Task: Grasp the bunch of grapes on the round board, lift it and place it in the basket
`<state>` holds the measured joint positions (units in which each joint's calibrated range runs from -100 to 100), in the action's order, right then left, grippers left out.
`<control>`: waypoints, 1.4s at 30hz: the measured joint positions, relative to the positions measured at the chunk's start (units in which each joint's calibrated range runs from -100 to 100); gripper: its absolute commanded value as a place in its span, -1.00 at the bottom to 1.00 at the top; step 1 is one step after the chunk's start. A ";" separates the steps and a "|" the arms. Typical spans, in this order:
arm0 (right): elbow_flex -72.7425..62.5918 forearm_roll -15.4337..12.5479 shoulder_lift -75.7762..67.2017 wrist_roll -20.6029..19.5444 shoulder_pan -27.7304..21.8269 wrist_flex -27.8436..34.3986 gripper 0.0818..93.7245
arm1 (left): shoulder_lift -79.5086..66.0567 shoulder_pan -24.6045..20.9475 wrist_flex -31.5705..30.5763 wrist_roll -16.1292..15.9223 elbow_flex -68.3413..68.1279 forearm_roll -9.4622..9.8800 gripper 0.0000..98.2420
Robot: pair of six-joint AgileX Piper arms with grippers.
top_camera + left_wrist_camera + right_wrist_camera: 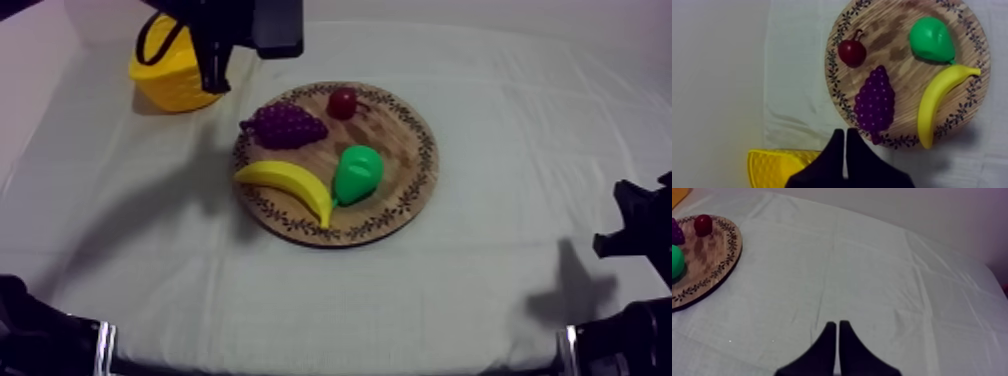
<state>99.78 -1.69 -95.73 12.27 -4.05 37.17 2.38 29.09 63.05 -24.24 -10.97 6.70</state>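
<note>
Grapes [285, 125] lie on the board [400, 130]; left gripper [844, 132] (fingers together) nearby

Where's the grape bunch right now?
In the top view the bunch of grapes lies at the left of the wooden board, toward the yellow basket, between the small red fruit and the banana.

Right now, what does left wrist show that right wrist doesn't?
Left wrist adds: the banana and the left gripper, shut, beside the yellow basket. Right wrist adds: the right gripper, shut, over bare cloth beside the wooden board. Both: wooden board, small red fruit, pear, bunch of grapes, the last two partly seen in right wrist. A yellow sliver beyond the board there may be the basket.
</note>
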 measured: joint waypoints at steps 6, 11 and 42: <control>0.00 0.00 0.00 0.00 0.00 0.00 -0.99 | -0.18 0.21 -1.78 1.36 -1.63 0.84 -0.68; 0.00 0.00 0.00 0.00 0.00 0.00 -0.99 | -0.49 0.26 -2.24 2.02 -3.15 1.01 -0.18; 0.00 0.00 0.00 0.00 0.00 0.02 -0.99 | 7.69 0.76 -13.25 9.83 -10.55 4.66 0.88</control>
<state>99.78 -1.69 -95.73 12.27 -4.05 37.19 10.08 29.86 49.80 -14.40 -21.52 11.35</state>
